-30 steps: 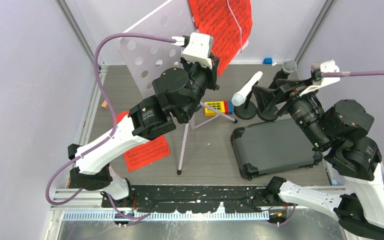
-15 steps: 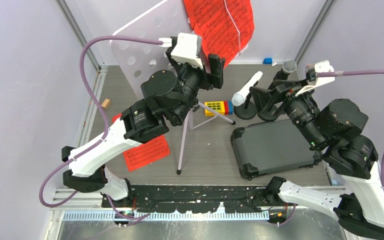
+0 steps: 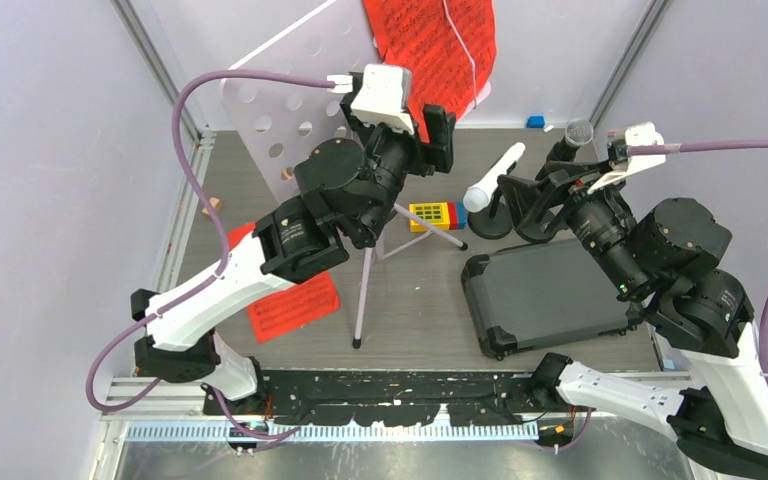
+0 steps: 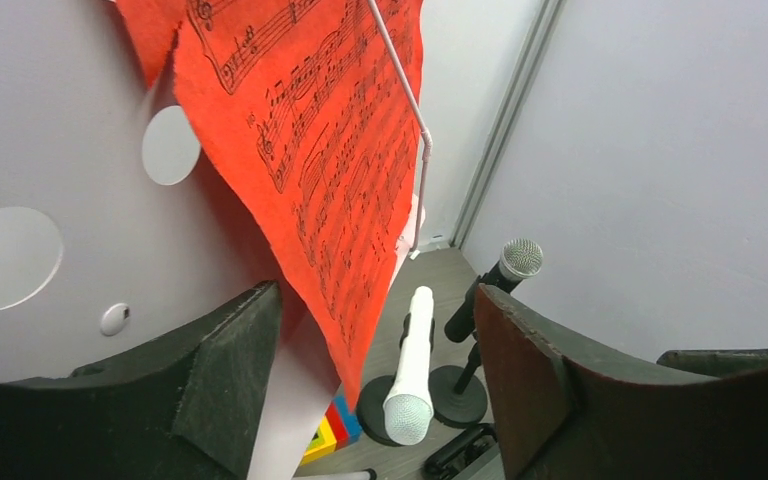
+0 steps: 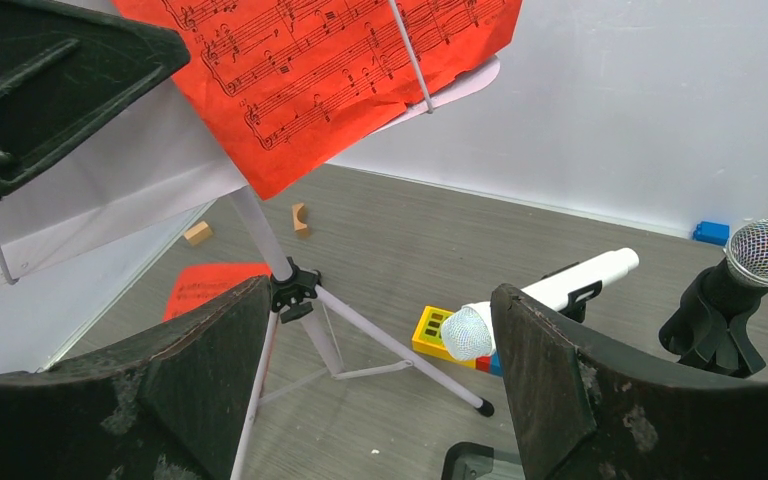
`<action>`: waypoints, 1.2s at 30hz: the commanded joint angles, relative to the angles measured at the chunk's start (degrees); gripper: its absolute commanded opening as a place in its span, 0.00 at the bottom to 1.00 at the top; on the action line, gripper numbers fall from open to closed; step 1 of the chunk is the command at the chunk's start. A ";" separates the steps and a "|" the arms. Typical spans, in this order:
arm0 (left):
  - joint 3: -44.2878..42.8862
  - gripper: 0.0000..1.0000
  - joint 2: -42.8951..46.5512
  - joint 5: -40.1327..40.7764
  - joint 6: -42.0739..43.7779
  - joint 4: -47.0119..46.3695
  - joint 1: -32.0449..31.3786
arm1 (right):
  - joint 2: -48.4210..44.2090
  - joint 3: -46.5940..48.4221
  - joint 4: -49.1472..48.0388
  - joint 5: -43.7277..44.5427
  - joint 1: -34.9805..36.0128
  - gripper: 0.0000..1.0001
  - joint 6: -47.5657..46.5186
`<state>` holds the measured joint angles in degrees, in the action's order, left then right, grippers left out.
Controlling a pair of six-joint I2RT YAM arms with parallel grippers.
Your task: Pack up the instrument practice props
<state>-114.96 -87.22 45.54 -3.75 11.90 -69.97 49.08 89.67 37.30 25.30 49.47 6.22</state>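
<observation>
Risen since a second ago, the left gripper (image 4: 375, 340) has its jaws spread, and the hanging corner of the red sheet-music page (image 4: 330, 150) shows between them, on the music desk (image 3: 270, 110) near the far edge. The paper looks thin, floppy and easily torn under its wire clip (image 4: 400, 110), so pinch that free corner. The grey tabletop (image 3: 410, 310) is walled and crowded. The right gripper (image 5: 380, 330) hovers open toward the right edge.

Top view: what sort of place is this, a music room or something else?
Probably a robot lab cell, not a music room: plain walls on metal posts enclose a table, where a music stand, white mic and black mic sit beside toy bricks.
</observation>
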 commanded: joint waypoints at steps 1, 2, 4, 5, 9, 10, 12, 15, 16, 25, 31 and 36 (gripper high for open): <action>0.27 0.69 -0.67 1.17 0.66 -5.77 0.45 | -1.08 -0.50 -2.63 1.07 0.01 0.86 0.24; 0.40 0.68 -0.84 1.21 0.65 -6.16 0.58 | -1.26 -0.65 -2.62 1.18 -0.03 0.86 0.26; 0.60 0.65 -1.25 1.30 0.62 -6.74 0.71 | -1.65 -0.81 -2.59 1.35 0.00 0.86 0.26; 0.73 0.62 -1.36 1.24 0.59 -7.09 0.86 | -1.72 -0.99 -2.58 1.38 0.01 0.86 0.32; 1.56 0.46 -1.54 1.18 0.58 -8.80 1.33 | -2.28 -1.31 -2.58 1.63 0.01 0.86 0.43; 1.64 0.42 -1.55 1.16 0.54 -8.94 1.48 | -2.35 -1.33 -2.47 1.71 0.05 0.86 0.44; 1.76 0.35 -1.55 1.13 0.42 -9.20 1.67 | -2.40 -1.33 -2.37 1.72 -0.01 0.86 0.46; 2.56 0.25 -1.10 0.79 0.32 -10.11 1.85 | -2.26 -1.25 -2.41 1.77 0.00 0.86 0.34; 2.90 0.23 -0.92 0.70 0.35 -10.48 1.86 | -2.20 -1.19 -2.41 1.77 0.01 0.86 0.27; 3.85 0.05 0.11 1.27 0.91 -10.76 2.41 | -1.29 -2.22 -5.40 3.79 0.01 0.86 -3.99; 4.01 0.00 0.61 2.21 1.54 -11.07 2.48 | -0.32 -4.15 -11.55 3.05 0.01 0.86 -12.24; 3.80 0.00 0.74 2.51 2.53 -11.46 2.50 | 1.83 -4.59 -15.77 4.94 0.01 0.86 -16.21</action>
<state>-111.07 -88.84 46.54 -2.33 4.29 -67.75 49.15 85.25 28.42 28.32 49.47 -4.47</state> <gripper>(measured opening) 0.009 0.860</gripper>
